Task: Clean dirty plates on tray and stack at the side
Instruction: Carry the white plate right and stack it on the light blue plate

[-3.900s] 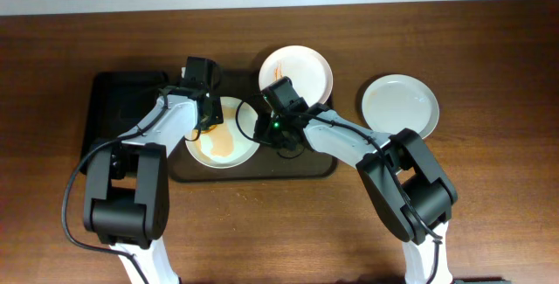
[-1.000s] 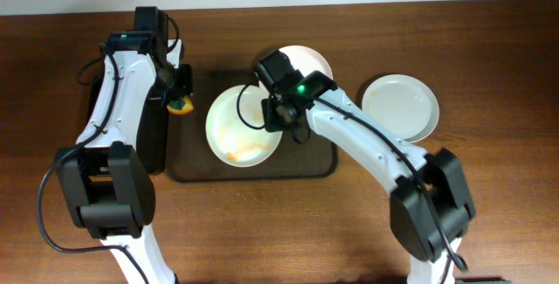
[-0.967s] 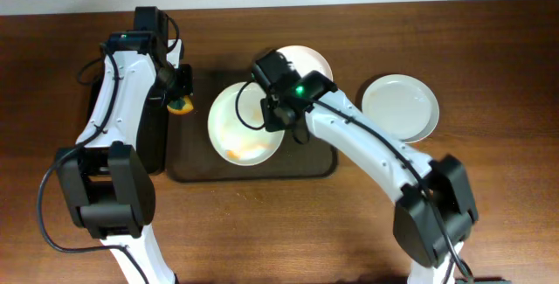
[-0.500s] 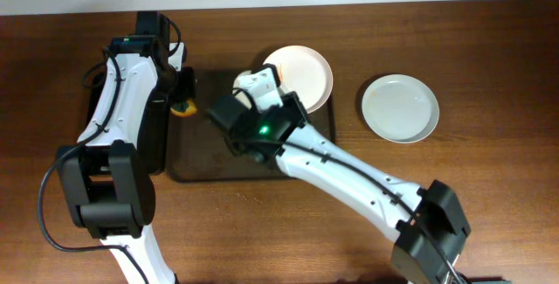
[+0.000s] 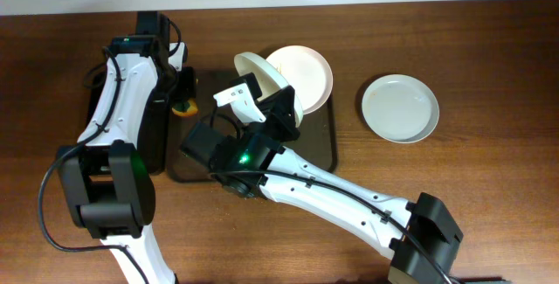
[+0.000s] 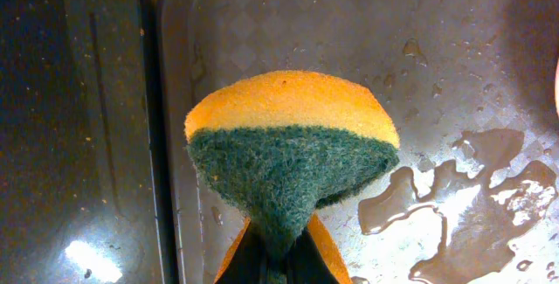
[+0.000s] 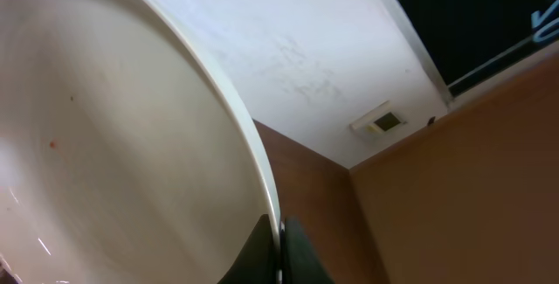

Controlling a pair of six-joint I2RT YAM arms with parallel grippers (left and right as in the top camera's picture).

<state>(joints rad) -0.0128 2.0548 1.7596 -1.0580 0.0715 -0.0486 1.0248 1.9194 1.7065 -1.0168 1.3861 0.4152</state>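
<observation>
Centrally, wet tray (image 6: 454,57) on wooden table (image 5: 489,188); left end effector (image 6: 272,262) pinches sponge (image 6: 293,144), right end effector (image 7: 281,249) a plate (image 7: 105,162).

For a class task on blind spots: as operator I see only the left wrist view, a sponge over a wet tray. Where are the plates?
Observer: One plate is held tilted above the tray, the right gripper shut on its rim.
Operator: The others?
Observer: A second plate lies at the tray's far right corner.
Operator: The last?
Observer: The third plate sits on the table, right of the tray, plain white.
</observation>
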